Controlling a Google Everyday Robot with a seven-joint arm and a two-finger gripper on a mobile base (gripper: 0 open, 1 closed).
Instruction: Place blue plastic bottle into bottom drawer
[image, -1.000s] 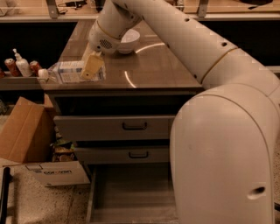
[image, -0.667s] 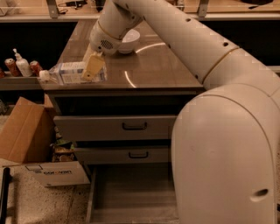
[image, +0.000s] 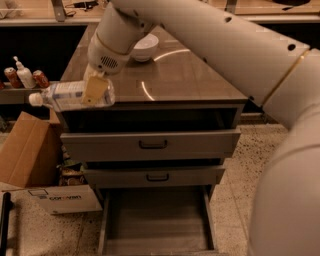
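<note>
1. Blue plastic bottle (image: 60, 95) held sideways, white cap pointing left, right at the front left corner of the countertop (image: 200, 80), body jutting out past the edge.
2. Gripper (image: 93, 95) clamped across the bottle near its base end, one tan finger (image: 95, 87) flat over the pale label, arm sweeping down from the upper right.
3. Hard to call whether the bottle touches the counter edge or hangs just off it.
4. Bottom drawer (image: 157, 222) pulled out down at floor level, well below the bottle and off to its right.
5. Upper drawer (image: 200, 145) and middle drawer (image: 195, 176), grey with black handles, stacked between countertop and bottom drawer.
6. White bowl (image: 145, 46) at the back of the counter, just beside the wrist.
7. Cardboard box (image: 25, 150) on the floor, under the bottle's cap end.
</note>
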